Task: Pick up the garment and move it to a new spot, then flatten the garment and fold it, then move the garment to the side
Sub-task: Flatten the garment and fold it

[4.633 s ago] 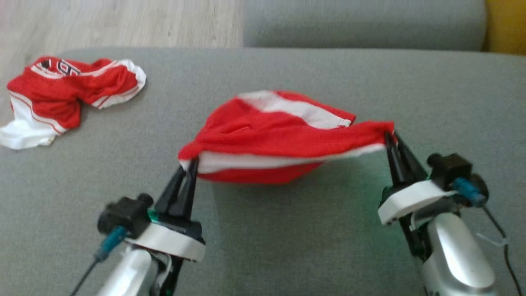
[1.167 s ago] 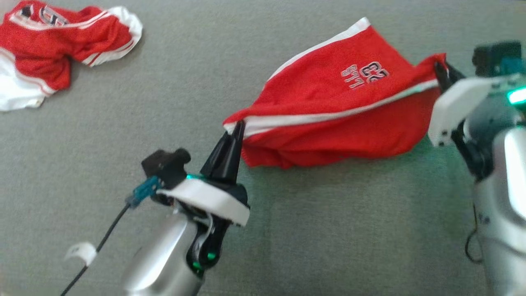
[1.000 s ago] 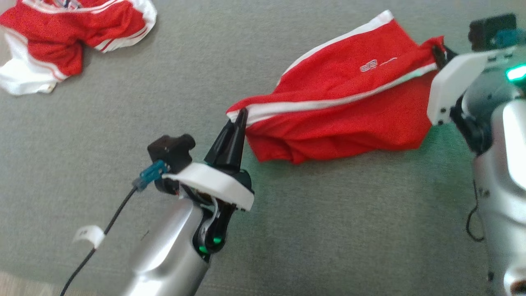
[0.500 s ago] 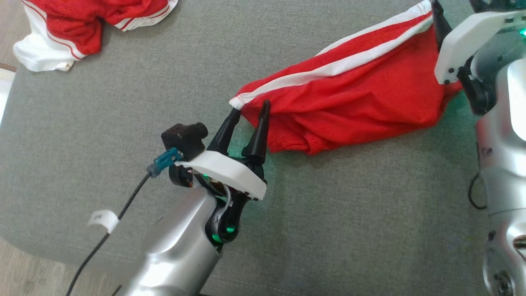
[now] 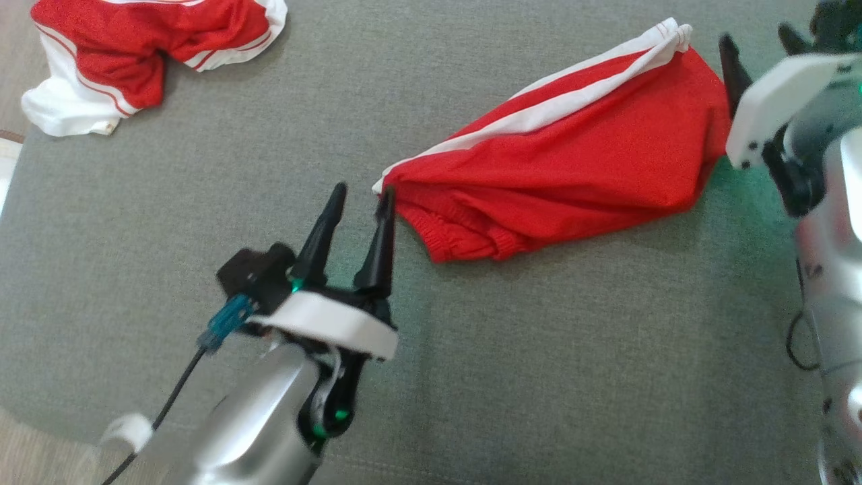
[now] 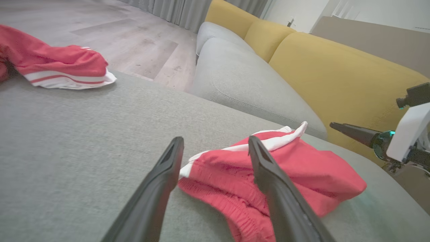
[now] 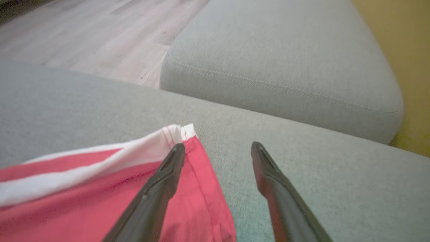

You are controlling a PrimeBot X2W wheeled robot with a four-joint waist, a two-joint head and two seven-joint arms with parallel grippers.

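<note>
The garment [image 5: 572, 162], red shorts with a white side stripe, lies loose and bunched on the grey cushion [image 5: 539, 350]. My left gripper [image 5: 363, 193] is open at its near-left corner, with the right fingertip beside the white hem. In the left wrist view the garment [image 6: 302, 171] spreads under and beyond my open left gripper [image 6: 215, 141]. My right gripper [image 5: 754, 37] is open just right of the garment's far corner. In the right wrist view that corner of the garment [image 7: 100, 188] lies beside the left finger of my right gripper [image 7: 218, 146], and nothing is held.
A second red and white garment [image 5: 135, 40] lies crumpled at the cushion's far left corner. Beyond are a grey sofa seat [image 6: 242, 84] and yellow back cushions [image 6: 336, 67]. The cushion's front-left edge [image 5: 40, 411] drops to wood floor.
Both grippers have opened and let go of the garment, which now rests slack on the cushion. The left gripper has drawn back slightly. The head camera has also shifted.
</note>
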